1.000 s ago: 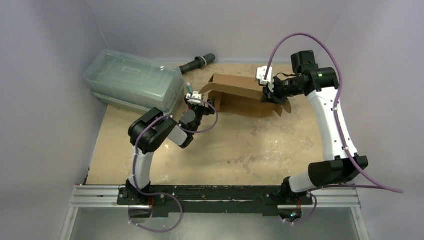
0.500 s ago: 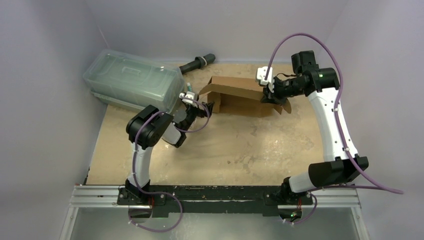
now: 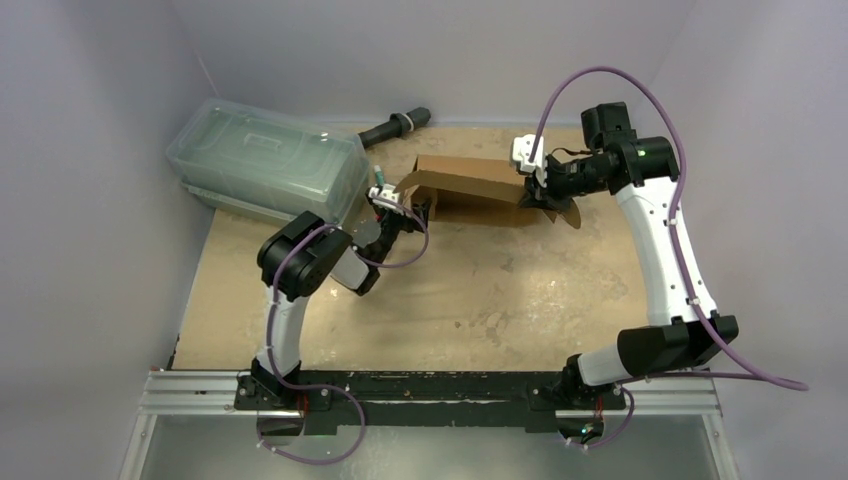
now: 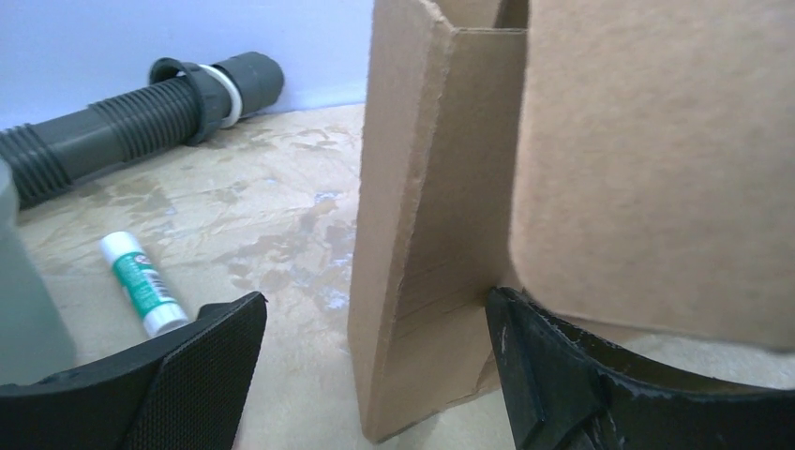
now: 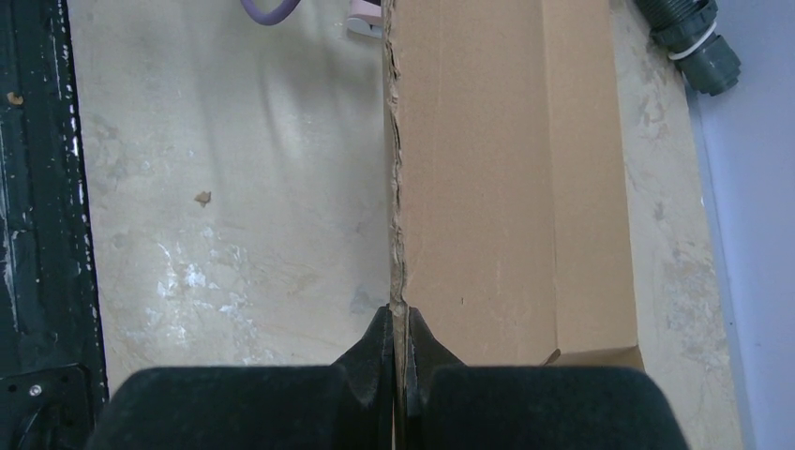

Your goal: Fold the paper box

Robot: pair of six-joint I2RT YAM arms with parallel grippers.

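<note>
The paper box is brown corrugated cardboard, partly folded, at the back middle of the table. In the top view my left gripper is at the box's left end. In the left wrist view my left gripper is open around an upright cardboard end flap, the right fingertip touching it. My right gripper is at the box's right end. In the right wrist view my right gripper is shut on the thin top edge of a long wall of the paper box.
A clear greenish lidded container stands at the back left, close to my left arm. A dark ribbed tube lies along the back wall behind the box. A green and white glue stick lies on the table left of the flap.
My left gripper opened wider, drew back left, then returned to the box's left end. My right gripper moved slightly up, tipping the gripped wall more upright so the box looks narrower.
</note>
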